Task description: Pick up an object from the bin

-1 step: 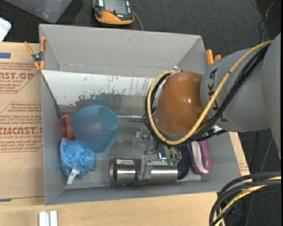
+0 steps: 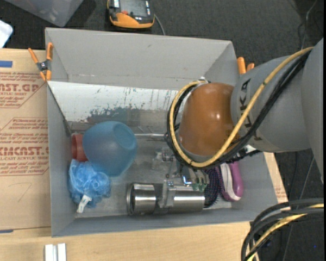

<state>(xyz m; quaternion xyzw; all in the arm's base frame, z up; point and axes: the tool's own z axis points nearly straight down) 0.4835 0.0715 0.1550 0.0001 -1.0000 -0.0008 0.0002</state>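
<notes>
Bin (image 2: 136,53) plain grey, back wall speckled with dark scuffs. Cup (image 2: 108,145) light blue, no pattern. Mesh puff (image 2: 88,182) brighter blue, white tag. Red bit (image 2: 77,147) by the cup, can't tell what it is. Can (image 2: 165,198) bare silver steel, dark mouth. Brush (image 2: 234,181) purple and white, dark navy-blue bristles. Wrist cover (image 2: 206,118) orange-brown, cable (image 2: 173,129) yellow, arm (image 2: 285,107) grey with black lettering.
</notes>
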